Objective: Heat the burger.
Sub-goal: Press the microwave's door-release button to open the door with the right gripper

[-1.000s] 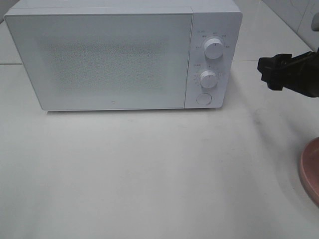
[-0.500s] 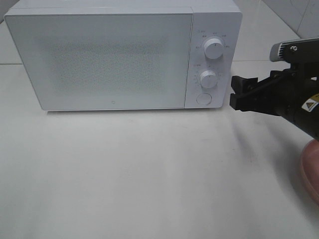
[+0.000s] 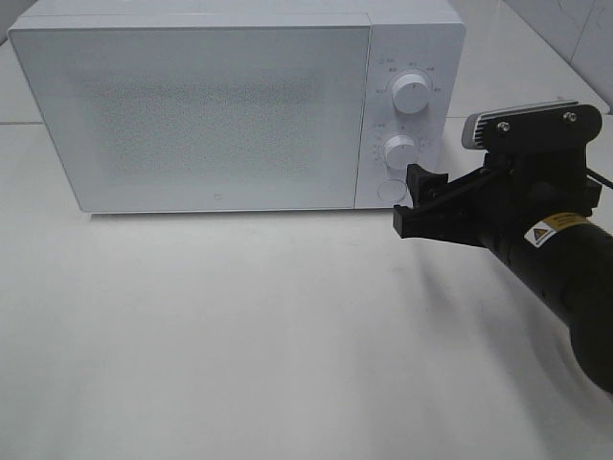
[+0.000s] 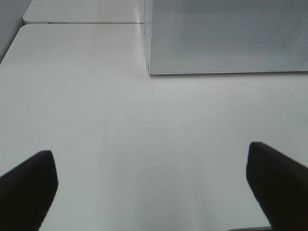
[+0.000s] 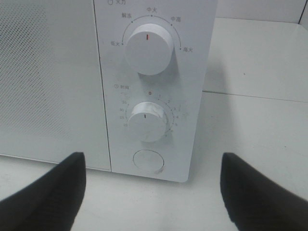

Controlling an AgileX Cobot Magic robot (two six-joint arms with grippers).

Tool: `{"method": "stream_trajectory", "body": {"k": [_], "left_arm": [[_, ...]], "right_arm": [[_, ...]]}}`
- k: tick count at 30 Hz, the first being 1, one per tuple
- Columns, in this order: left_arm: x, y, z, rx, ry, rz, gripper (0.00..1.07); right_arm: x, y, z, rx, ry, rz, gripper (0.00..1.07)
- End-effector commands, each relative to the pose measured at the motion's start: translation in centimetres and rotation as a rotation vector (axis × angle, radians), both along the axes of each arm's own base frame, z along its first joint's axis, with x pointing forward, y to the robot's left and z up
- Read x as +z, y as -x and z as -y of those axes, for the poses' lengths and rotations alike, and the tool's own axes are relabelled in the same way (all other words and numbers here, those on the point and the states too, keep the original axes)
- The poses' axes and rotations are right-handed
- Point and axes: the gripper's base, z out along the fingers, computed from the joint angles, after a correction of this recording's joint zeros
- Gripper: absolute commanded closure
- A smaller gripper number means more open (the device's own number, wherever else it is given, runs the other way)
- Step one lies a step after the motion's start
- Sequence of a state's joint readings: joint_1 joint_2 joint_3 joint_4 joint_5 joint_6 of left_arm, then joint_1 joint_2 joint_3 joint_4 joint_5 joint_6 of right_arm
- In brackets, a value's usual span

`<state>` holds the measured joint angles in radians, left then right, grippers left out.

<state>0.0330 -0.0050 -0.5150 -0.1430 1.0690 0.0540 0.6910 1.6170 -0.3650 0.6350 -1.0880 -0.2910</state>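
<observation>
White microwave [image 3: 211, 115] at the far side of the pale surface [image 3: 239, 335], spanning the left and middle of the high view. Door [image 3: 192, 120] shut, frosted with a fine dot pattern, nothing discernible through it. Control panel [image 3: 421, 57] on the microwave's right end, with an upper knob [image 3: 410, 93], a lower knob [image 3: 400, 151] and a round button [image 3: 388, 190] stacked from top to bottom. Upper knob marked with a short red line pointing straight up in the right wrist view; lower knob ringed by small printed numbers.

Black right arm [image 3: 565, 268] reaching in from the near right, grey wrist camera [image 3: 522, 125] mounted on top. Right claw [image 3: 409, 201] open, fingers [image 5: 43, 192] spread wide and gripping nothing. Held close in front of the panel's lower part, level with the round button and a little to its right in the high view. Seen from the right wrist, button framed midway between the two fingers, with a strip of bare surface showing between claw and panel.

Left claw [image 4: 149, 159] visible only in its own wrist view: open wide, empty, hovering over bare surface. Near left corner of the microwave farther off, well apart from the fingers [image 4: 29, 187].

Burger in none of the views; place impossible to tell.
</observation>
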Motion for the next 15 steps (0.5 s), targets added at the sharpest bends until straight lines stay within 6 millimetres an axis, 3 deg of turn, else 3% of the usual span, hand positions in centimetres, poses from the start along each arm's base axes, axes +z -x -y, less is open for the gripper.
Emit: {"method": "stream_trajectory", "body": {"k": [1, 11, 15], "left_arm": [[0.0, 0.1, 0.1, 0.002, 0.01, 0.009, 0.07], [0.0, 0.1, 0.1, 0.002, 0.01, 0.009, 0.07], [0.0, 0.1, 0.1, 0.002, 0.01, 0.009, 0.07]], "right_arm": [[0.0, 0.2, -0.3, -0.018, 0.004, 0.025, 0.32], [-2.0, 1.0, -1.6, -0.023, 0.013, -0.019, 0.32], [-2.0, 1.0, -1.6, -0.031, -0.003, -0.013, 0.32]]}}
